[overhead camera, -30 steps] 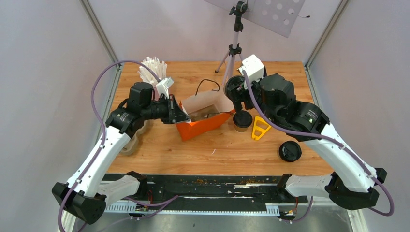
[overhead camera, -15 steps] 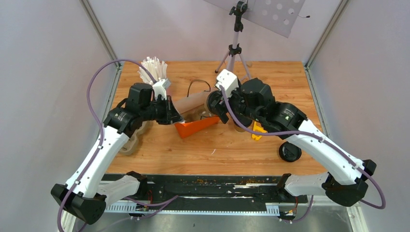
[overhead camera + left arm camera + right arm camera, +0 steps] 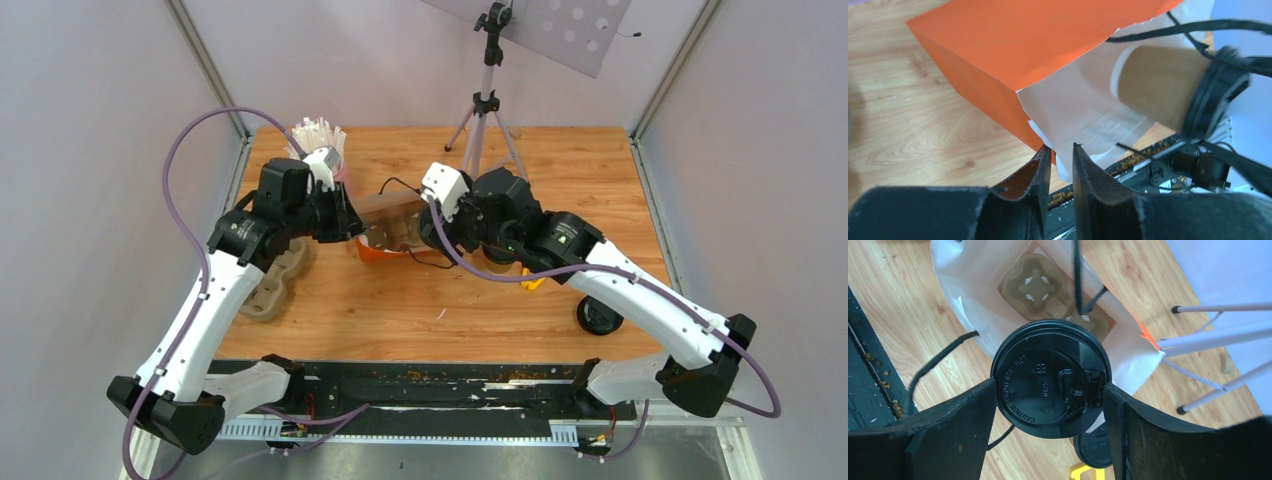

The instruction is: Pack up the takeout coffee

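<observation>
My right gripper [image 3: 425, 225] is shut on the takeout coffee, a kraft-brown cup [image 3: 1160, 85] with a black lid [image 3: 1050, 377]. It holds the cup at the open mouth of the orange paper bag [image 3: 392, 250], whose inside is white [image 3: 975, 300]. A pulp cup tray [image 3: 1040, 287] lies on the bag's bottom, right below the cup. My left gripper [image 3: 352, 225] is opening around the bag's edge [image 3: 1062, 150] on the left side of the mouth.
A second lidded cup [image 3: 500, 265] and a yellow piece [image 3: 535, 278] sit under my right arm. A black lid [image 3: 598, 315] lies at the right. Another pulp tray [image 3: 270, 290] lies under my left arm. A pink cup of white sticks [image 3: 318, 140] and a tripod [image 3: 485, 105] stand behind.
My right gripper has carried the lidded cup left, from beside the bag to over its mouth. My left gripper has drawn the bag's edge a little left and back.
</observation>
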Motion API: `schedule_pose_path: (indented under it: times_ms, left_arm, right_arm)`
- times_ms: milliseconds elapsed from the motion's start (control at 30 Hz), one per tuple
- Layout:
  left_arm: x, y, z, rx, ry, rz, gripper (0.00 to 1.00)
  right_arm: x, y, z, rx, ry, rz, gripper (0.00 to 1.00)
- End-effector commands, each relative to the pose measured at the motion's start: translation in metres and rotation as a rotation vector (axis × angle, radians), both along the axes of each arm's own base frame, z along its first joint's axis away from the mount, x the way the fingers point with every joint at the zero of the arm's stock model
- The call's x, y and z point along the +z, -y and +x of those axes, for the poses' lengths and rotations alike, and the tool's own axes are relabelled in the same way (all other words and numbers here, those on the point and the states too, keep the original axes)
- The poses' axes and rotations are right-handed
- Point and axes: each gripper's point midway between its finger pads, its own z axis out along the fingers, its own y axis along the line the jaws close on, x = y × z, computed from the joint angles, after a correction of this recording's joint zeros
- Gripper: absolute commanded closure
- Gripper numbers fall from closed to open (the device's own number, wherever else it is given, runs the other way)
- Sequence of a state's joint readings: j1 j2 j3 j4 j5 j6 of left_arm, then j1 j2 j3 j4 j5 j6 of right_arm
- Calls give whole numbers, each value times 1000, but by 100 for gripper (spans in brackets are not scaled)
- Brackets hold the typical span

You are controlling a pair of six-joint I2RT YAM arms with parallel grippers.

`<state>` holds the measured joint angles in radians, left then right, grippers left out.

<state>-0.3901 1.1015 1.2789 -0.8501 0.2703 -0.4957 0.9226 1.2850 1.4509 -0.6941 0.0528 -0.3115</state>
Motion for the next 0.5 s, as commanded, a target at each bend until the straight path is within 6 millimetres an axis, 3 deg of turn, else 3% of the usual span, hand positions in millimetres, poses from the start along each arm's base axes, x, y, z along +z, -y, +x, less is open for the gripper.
schedule_pose_path:
  times_ms: [0,100,300,467]
  left_arm:
    - [24,-23,7,116,63,39,68]
    - [27,-39,6,214,46,49,65]
    - [30,-48,4,308,53,4,59]
    - [27,-35,13,287,53,-56,56]
  right_arm:
    - [-1,-33,3,111,31,33,26]
    - [-3,-49,4,149,20,21,27]
    - [-8,-67,10,189,44,8,27]
    - [-12,-77,9,221,37,32,27]
